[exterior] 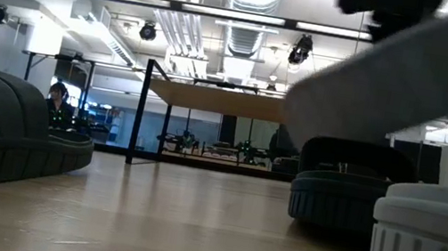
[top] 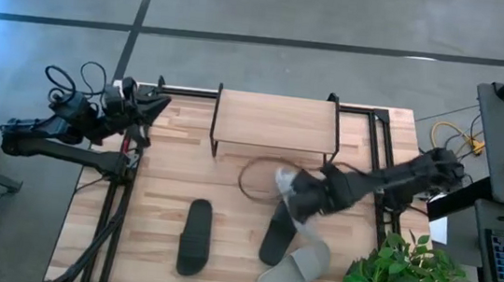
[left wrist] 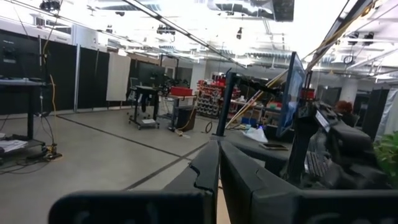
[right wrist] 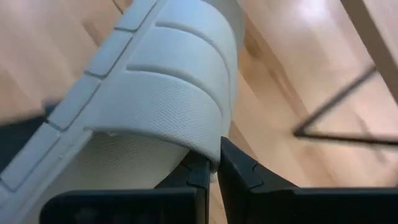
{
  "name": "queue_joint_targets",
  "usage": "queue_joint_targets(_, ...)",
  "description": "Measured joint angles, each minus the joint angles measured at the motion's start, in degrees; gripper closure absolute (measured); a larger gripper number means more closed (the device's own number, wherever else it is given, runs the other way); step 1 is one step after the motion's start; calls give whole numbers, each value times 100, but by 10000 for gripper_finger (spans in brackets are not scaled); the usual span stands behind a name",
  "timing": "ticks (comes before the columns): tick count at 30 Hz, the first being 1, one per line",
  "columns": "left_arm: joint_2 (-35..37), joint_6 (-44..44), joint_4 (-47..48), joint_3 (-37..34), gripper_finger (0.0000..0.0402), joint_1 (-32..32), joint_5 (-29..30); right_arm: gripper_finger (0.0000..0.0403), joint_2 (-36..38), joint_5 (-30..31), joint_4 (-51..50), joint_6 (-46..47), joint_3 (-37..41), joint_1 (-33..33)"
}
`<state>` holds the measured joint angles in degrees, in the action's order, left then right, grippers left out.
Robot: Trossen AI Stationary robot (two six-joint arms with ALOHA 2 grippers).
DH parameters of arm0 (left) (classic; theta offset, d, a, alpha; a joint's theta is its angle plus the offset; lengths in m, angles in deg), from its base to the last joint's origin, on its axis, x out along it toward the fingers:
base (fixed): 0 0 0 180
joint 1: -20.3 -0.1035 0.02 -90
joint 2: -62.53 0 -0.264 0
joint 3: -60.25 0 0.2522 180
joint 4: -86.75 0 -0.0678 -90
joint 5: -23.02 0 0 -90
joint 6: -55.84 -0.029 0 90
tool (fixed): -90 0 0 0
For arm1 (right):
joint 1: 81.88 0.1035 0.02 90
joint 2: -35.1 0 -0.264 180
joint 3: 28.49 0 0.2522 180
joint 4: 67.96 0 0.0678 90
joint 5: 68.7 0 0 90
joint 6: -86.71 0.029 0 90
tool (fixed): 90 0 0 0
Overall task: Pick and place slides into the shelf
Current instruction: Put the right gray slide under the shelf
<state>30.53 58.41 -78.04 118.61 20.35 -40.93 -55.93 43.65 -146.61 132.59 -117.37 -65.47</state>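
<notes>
**Right end effector lifts grey slide above the counter**

The right end effector (top: 307, 201), its two dark fingers (right wrist: 239, 169) pinched together on the edge of a wide strap, holds a light grey slide (right wrist: 155, 93) clear of the counter (top: 164, 174), just in front of the shelf (top: 275, 121). The right wrist view shows the strap as ribbed in broad bands with a fine dimpled texture, and the sole edge as a row of squared blocks. From counter level, the raised slide (exterior: 398, 77) hangs tilted across the upper right of the view.

The shelf, a light wood rectangular board on thin black metal legs, stands at the far middle of the butcher-block counter. A second grey slide (top: 293, 269) lies on the counter at the near right, just beside a black slide (top: 277, 233) that angles under the right arm. Another black slide (top: 194, 236) lies well apart to the left, lengthwise toward the near edge. A thin brown loop (top: 252, 181) of the right arm's cable hangs above the wood in front of the shelf. A leafy green plant (top: 406, 279) sits at the counter's near right corner.

The left end effector (top: 147, 111) waits at the counter's far left corner, fingers (left wrist: 208, 171) closed together and holding nothing.
</notes>
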Motion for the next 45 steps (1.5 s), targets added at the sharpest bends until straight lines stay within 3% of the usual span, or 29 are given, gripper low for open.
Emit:
queue_joint_targets(8, -138, 4, -38, 7, 402, -2, -1, 390, -614, -566, 769, -1091, -439, -1049)
queue_joint_targets(16, -163, 10, -56, 22, 402, -4, -3, 390, -1905, -27, 789, -1278, -1209, -1453)
queue_joint_targets(25, -102, 17, -54, 22, 402, -4, -3, 386, -3046, 816, 499, -1264, -2170, -1369)
queue_joint_targets(29, -69, 19, -58, 22, 402, -4, -3, 352, -3218, 965, 511, -1352, -2583, -1354)
queue_joint_targets(38, -69, 19, -54, 22, 402, -4, -5, 225, -3214, 633, -7, -1565, -2941, -1366)
queue_joint_targets(45, -69, 17, -54, 22, 402, -4, -5, 189, -3098, 384, -550, -1606, -2958, -1230)
